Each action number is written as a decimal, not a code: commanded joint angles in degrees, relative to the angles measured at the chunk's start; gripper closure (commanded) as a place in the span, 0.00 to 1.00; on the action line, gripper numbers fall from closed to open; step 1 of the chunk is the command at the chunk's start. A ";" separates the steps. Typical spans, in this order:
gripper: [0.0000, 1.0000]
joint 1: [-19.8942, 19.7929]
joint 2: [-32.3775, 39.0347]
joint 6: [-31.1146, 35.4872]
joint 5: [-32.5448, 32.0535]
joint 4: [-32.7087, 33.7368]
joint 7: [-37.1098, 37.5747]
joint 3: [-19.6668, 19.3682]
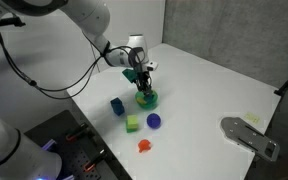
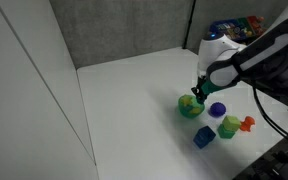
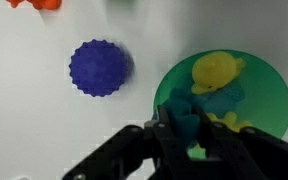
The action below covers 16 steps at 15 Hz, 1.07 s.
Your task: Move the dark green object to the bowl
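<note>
The dark green object [image 3: 187, 120] is a small teal toy held between my gripper's [image 3: 191, 135] black fingers, just over the near rim of the bowl [image 3: 275, 100]. The bowl is bright green and holds a yellow toy [image 3: 216, 70] and another teal piece. In both exterior views my gripper [image 1: 142, 80] [image 2: 198, 91] points down right above the bowl [image 1: 148, 100] [image 2: 190, 107]. The teal toy is hard to make out there.
A purple spiky ball [image 3: 99, 68] [image 1: 154, 120] [image 2: 218, 109] lies beside the bowl. A blue block [image 1: 117, 105] [image 2: 203, 137], a lime green cube [image 1: 133, 123] [image 2: 227, 127] and an orange toy [image 1: 144, 146] [image 2: 247, 123] lie nearby. A grey device [image 1: 249, 135] sits at the table edge.
</note>
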 commanded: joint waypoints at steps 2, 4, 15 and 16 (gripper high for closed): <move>0.32 2.00 -0.52 -2.89 -1.25 1.17 1.52 -1.25; 0.15 2.63 -1.97 -3.72 -1.46 0.50 1.57 -1.29; 0.00 -0.93 -15.26 -18.55 1.00 3.49 -2.75 2.64; 0.00 -1.85 -16.86 -19.50 1.50 3.51 -3.72 3.24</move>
